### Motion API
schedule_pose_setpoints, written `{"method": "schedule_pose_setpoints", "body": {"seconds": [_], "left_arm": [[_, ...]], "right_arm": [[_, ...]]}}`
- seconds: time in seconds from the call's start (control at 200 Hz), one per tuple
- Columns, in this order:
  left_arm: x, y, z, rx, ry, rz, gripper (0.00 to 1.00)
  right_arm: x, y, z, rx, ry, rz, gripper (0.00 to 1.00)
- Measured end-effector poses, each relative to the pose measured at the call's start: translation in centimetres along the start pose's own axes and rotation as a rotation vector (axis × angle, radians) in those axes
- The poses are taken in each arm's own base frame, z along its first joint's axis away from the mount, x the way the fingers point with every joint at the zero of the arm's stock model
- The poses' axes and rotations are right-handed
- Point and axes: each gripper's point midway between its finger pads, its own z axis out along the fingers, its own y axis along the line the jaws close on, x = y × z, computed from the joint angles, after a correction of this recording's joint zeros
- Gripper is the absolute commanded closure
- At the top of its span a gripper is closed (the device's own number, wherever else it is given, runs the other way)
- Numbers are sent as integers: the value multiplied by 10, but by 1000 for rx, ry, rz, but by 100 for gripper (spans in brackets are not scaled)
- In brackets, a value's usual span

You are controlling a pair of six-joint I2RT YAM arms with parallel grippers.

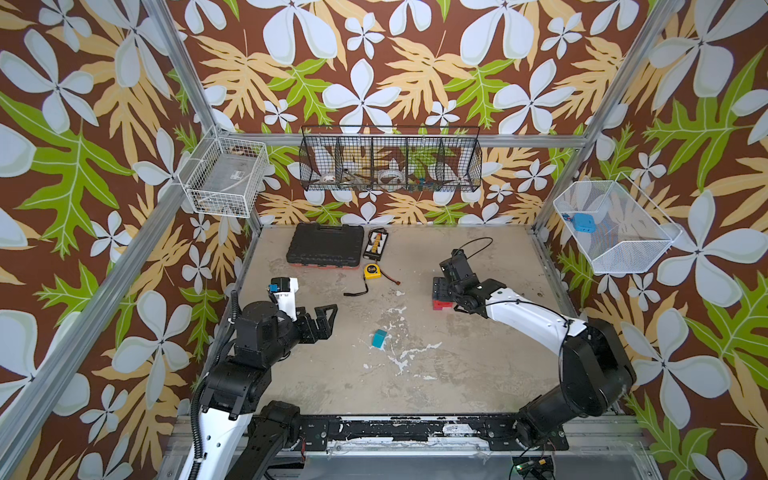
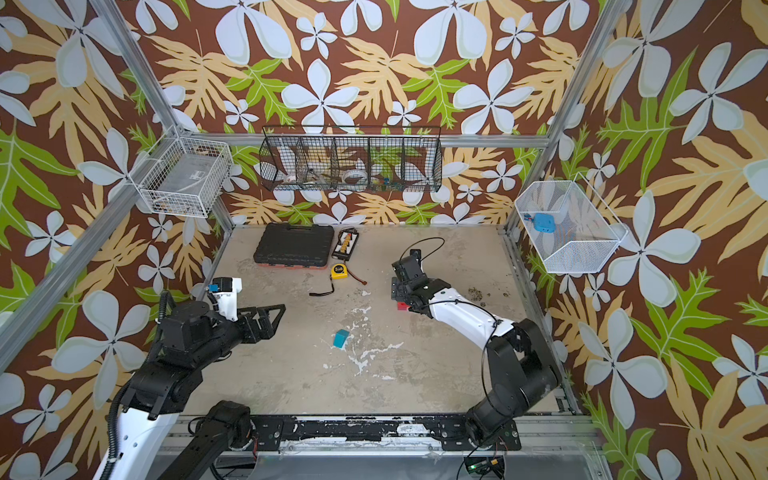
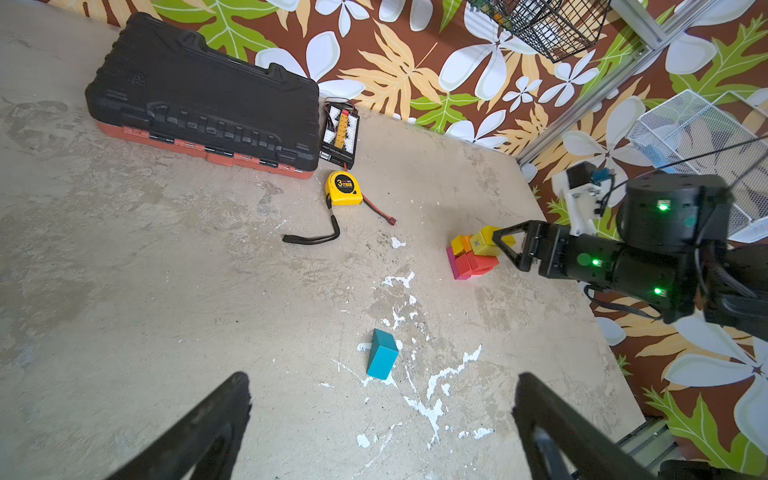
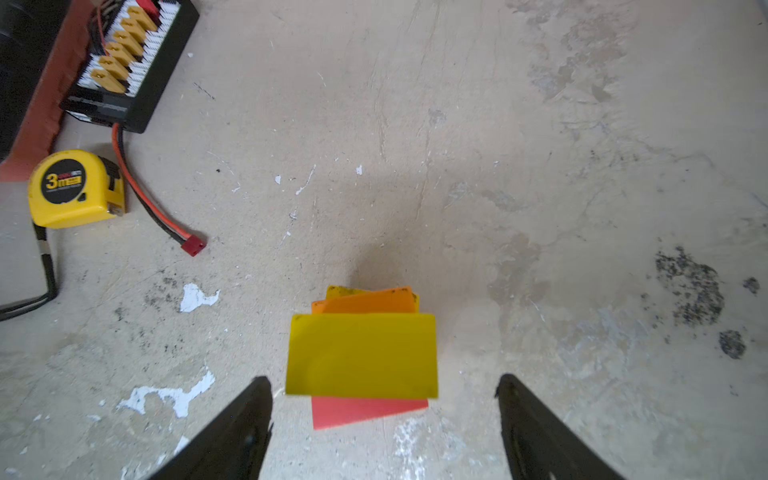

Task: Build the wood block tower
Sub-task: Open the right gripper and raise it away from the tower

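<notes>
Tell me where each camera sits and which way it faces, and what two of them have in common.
Top views: high above the arms' bases, looking down on the table; the left gripper and right gripper both show.
Left wrist: on the left arm, looking across the table at the teal block and the tower; its own open fingers and the right arm show.
Right wrist: on the right arm, above the tower, looking down; its open fingers flank the top yellow block.
Shared: both wrist views show the tape measure.
</notes>
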Motion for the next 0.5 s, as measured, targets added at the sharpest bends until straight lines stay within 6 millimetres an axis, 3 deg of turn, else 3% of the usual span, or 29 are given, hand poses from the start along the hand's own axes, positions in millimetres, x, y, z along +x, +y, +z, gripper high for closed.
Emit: {"method": "schedule_pose_setpoints", "body": {"seconds": [0.145, 0.3, 0.391, 0.501], "left_arm": [[0, 0, 0, 0, 2, 0, 0], [0, 0, 1, -1, 2, 0, 0], [0, 0, 1, -1, 2, 0, 0], [1, 1, 2, -3, 6, -1, 0]], "right_arm": [[-7, 12, -48, -68, -101, 8, 8], [7, 53, -97, -210, -202, -31, 11], [25, 83, -112, -295, -222, -79, 14], [42, 110, -117, -354, -223, -121, 18]]}}
